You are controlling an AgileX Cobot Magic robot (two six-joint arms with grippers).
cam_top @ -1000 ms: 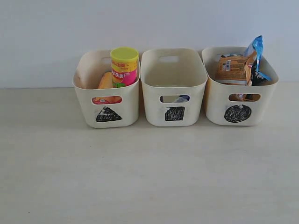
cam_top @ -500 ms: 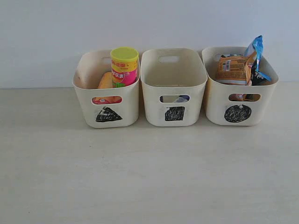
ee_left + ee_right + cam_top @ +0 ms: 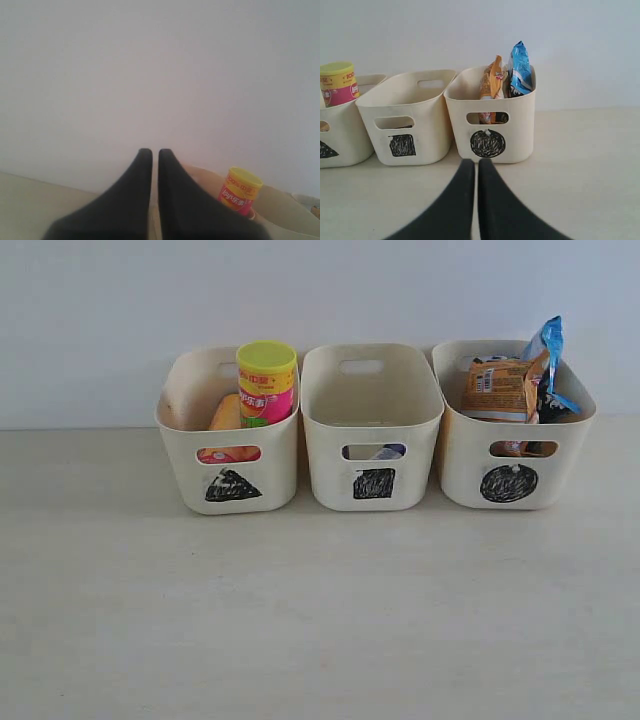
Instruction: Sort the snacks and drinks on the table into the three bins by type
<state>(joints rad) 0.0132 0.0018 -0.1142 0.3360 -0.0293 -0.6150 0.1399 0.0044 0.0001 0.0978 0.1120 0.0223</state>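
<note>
Three cream bins stand in a row at the back of the table. The triangle bin holds the magenta canister upright and an orange-and-red item leaning beside it. Through the square bin's handle slot only a bit of a carton shows. Inside the circle bin sit the orange-brown bag and the blue-white-black bag. Neither arm appears in the exterior view. My left gripper is shut and empty, facing the wall near the magenta canister. My right gripper is shut and empty, well back from the circle bin.
A plain white wall rises directly behind the bins. The bins stand nearly touching one another. The pale table stretches wide in front of them toward the near edge.
</note>
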